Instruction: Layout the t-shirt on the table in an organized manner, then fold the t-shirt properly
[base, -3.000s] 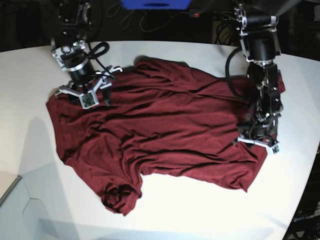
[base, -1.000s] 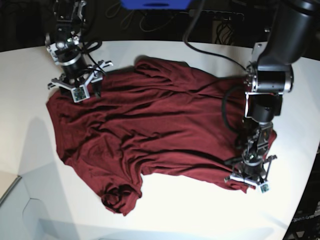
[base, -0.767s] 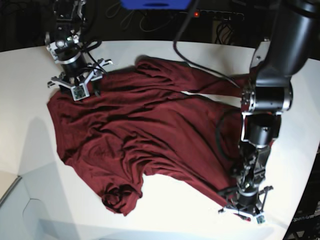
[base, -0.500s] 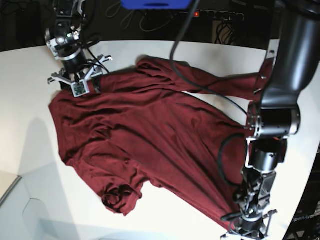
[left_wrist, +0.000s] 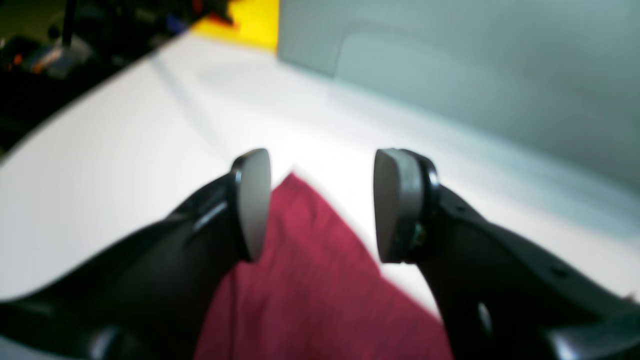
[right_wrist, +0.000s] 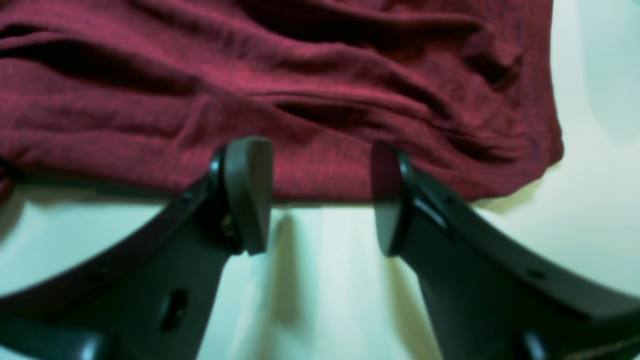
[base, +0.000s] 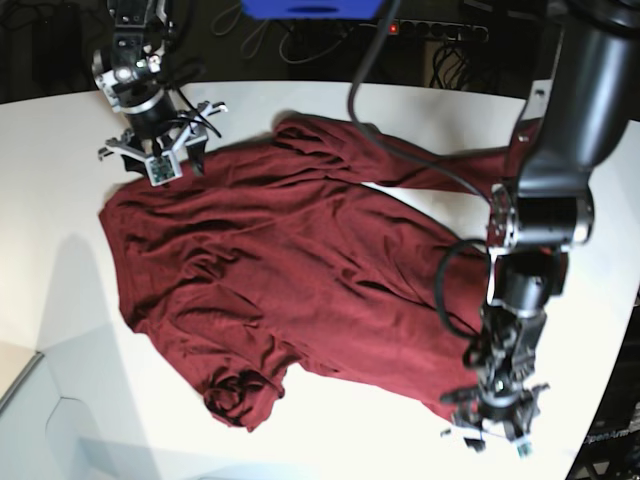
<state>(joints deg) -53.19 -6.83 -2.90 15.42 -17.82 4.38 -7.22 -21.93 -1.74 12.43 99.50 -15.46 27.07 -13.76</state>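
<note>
The dark maroon t-shirt (base: 300, 260) lies spread and wrinkled across the white table (base: 60, 200), one sleeve bunched at the near side. My left gripper (base: 488, 430) stands open over the shirt's near right corner. In the left wrist view that gripper (left_wrist: 322, 205) has its pads apart, and the pointed corner of the t-shirt (left_wrist: 310, 280) lies flat under the gap, not pinched. My right gripper (base: 152, 160) is open at the far left edge of the cloth. In the right wrist view, the gripper (right_wrist: 322, 195) has its fingertips at the hem of the t-shirt (right_wrist: 300, 75), with bare table (right_wrist: 320, 280) below.
A blue object (base: 310, 8) and dark cables (base: 440, 60) sit behind the table's far edge. A grey panel (base: 40, 430) adjoins the near left corner. The curved table edge (base: 610, 400) runs close to my left arm, and a grey panel (left_wrist: 450, 75) stands past it.
My left gripper dragged the shirt's right corner toward the near edge, stretching the cloth, then opened and let it go. My right gripper drifted slightly toward the far edge, staying open.
</note>
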